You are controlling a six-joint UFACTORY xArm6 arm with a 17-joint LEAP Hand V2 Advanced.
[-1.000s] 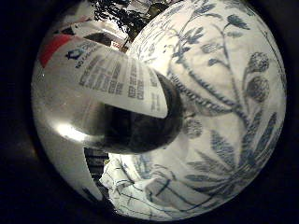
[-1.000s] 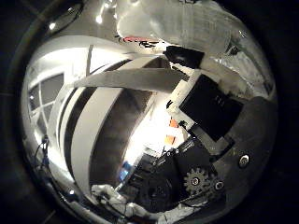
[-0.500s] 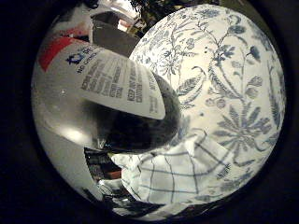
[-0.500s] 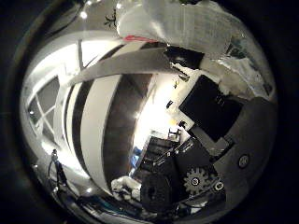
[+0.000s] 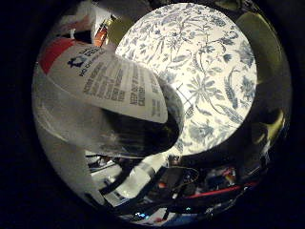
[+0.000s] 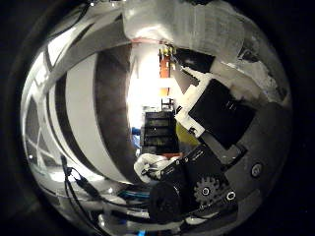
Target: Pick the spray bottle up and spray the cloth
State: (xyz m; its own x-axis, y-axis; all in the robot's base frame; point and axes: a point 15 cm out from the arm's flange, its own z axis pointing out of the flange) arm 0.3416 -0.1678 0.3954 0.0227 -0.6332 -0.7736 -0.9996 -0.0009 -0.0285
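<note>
The spray bottle (image 5: 102,102) sits right against the palm of the robot hand (image 6: 211,147), filling much of the little-finger-side view. Its clear body and printed white label with a red patch run lengthwise across the palm, the dark end facing the worktop's edge and the equipment beyond. The black and white fingers (image 6: 219,110) curl close beside the bottle's pale body, so the robot hand looks clenched around it. Beyond the bottle lies the round worktop (image 5: 209,71) in a blue floral covering, well apart from it.
</note>
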